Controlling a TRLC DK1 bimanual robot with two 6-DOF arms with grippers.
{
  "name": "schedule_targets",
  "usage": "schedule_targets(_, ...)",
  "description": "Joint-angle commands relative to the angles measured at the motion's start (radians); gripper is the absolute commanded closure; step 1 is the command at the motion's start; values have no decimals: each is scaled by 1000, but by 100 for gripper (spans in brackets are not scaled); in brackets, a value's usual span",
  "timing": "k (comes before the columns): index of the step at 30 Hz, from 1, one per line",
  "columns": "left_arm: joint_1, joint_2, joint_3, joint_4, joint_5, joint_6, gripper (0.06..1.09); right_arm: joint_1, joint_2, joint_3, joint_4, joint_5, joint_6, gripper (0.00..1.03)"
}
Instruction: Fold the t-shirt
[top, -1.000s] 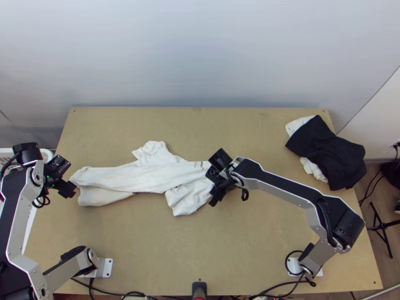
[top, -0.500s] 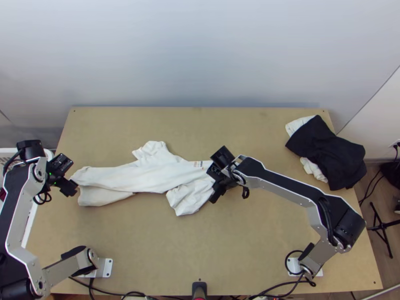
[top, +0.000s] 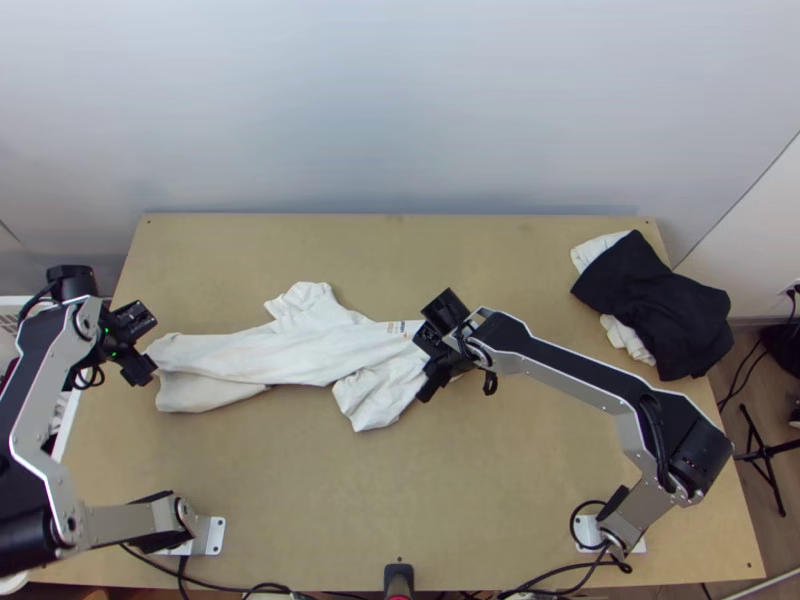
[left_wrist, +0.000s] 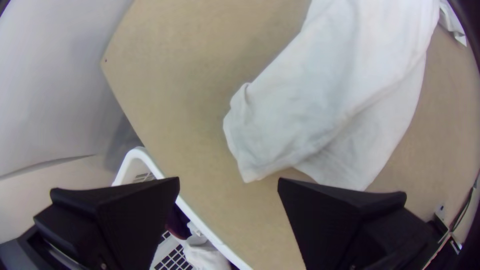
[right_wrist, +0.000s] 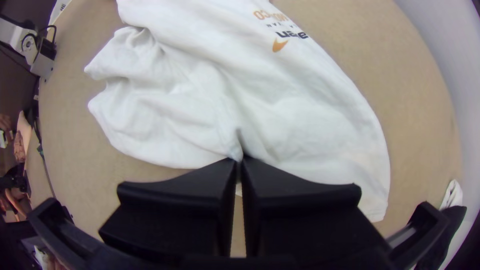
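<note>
The white t-shirt (top: 290, 355) lies lengthwise across the table's left and middle, loosely folded and wrinkled, small print near its right end. My left gripper (top: 146, 372) is at the shirt's left end; in the left wrist view my left gripper (left_wrist: 228, 182) stands open, its fingers apart beside the end of the white cloth (left_wrist: 320, 105). At the shirt's right end is my right gripper (top: 427, 392). The right wrist view has my right gripper (right_wrist: 239, 162) shut on a pinched bit of the shirt (right_wrist: 280, 110) near its edge, with wrinkles running from the fingertips.
A black garment (top: 660, 308) with white cloth under it lies at the table's right back corner. A white basket (left_wrist: 200, 227) with clothes inside stands against the table's left edge. The back wall rises behind the table (top: 480, 260).
My left gripper has turned somewhat, and its arm has shifted slightly up and right in the top view. The right gripper moved slightly right at first, then stayed nearly still, the shirt's right part shifting with it.
</note>
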Motion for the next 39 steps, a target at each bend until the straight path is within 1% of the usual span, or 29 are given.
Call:
schedule_targets(1,-13,97,66,-73,2,24,16,-5,3,4,-1,0,3,100)
schedule_targets(8,-31,138,66,-93,2,20,16,-16,4,3,-3,2,1,100)
schedule_targets(11,-33,153,61,-90,2,17,18,-21,7,9,-3,2,1,100)
schedule_targets(14,-31,169,61,-79,5,12,26,-22,7,12,-3,2,1,100)
schedule_targets(22,-14,195,59,-64,44,20,56,-17,6,12,-7,0,1,100)
schedule_targets(25,-11,202,56,-61,65,26,69,-11,6,14,-13,0,1,100)
schedule_targets(27,-10,210,58,-35,79,21,76,-10,4,15,-18,0,1,100)
schedule_targets(30,3,209,72,7,123,-15,96,-11,0,21,-18,0,1,100)
schedule_targets(31,6,209,79,8,134,-35,99,-11,-2,26,-20,0,1,100)
schedule_targets(33,12,207,82,5,151,-58,101,-13,-8,35,-24,0,4,100)
schedule_targets(34,13,204,81,0,151,-69,105,-14,-14,41,-27,0,12,100)
schedule_targets(36,18,198,96,-26,152,-104,105,-16,-28,60,-63,-8,21,100)
schedule_targets(37,23,192,115,-53,172,-129,105,-17,-37,69,-78,-31,27,100)
schedule_targets(39,39,169,159,-136,244,-167,105,-25,-68,78,-98,-66,38,100)
